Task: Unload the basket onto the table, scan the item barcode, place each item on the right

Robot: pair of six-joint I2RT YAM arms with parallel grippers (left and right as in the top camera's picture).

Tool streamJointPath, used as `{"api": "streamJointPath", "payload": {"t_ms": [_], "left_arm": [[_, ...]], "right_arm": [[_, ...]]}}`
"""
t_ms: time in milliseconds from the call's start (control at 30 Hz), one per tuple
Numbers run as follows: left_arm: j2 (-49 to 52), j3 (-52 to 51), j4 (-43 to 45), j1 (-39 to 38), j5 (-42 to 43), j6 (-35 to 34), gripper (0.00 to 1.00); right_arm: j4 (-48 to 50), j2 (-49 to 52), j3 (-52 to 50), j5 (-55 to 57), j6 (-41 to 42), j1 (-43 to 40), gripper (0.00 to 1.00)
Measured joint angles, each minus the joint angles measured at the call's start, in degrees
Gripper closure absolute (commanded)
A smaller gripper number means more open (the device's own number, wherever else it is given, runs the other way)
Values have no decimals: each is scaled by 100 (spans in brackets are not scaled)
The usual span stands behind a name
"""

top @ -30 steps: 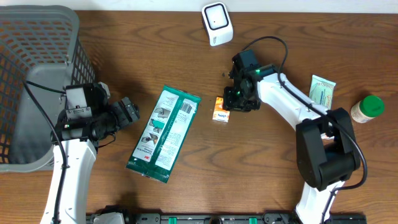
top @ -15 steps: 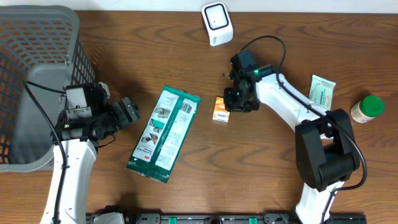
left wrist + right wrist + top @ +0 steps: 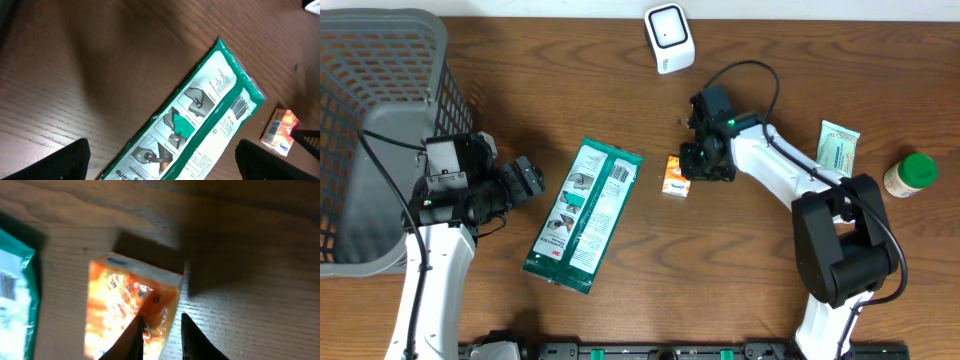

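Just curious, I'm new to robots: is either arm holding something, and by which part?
Left gripper holds nothing. Right gripper sits at the orange box's edge; a grip cannot be told.

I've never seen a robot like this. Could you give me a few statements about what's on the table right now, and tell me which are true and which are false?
1. The green package lies inside the basket. False: it lies on the table, beside the basket.
2. The right gripper is at the small orange box. True.
3. The jar has a red lid. False: its lid is green.
4. The left gripper stands open, holding nothing. True.
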Motion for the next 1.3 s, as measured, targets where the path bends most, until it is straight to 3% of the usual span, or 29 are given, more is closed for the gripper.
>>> {"api": "streamJointPath", "payload": {"t_ms": [167,333,400,500,667,900,967,1133,1300], "left_arm": [[0,0,0,0,0,0,7],[0,0,0,0,0,0,7],[-2,0,0,0,0,2,7],[0,0,0,0,0,0,7],[0,0,0,0,0,0,7],[-2,0,0,0,0,0,7],[0,0,0,0,0,2,7],[0,0,0,0,-2,0,7],[0,0,0,0,0,0,7]], "right_arm": [[588,-133,-415,-109,94,0,92],[732,-192,-518,-144,129,-24,96],[732,-197,-516,-184,131,-57,93],[704,-214,-516,-227,146,-122,79],[420,-310,-516,-229,149,-306,69],[363,-341,-634,-170,195,-177,69],[538,-372,-754,-153,297,-111,71],[944,-516,-1036,-188,623,-31,99],[1040,-546,-1075,-212,761,-7,99]]}}
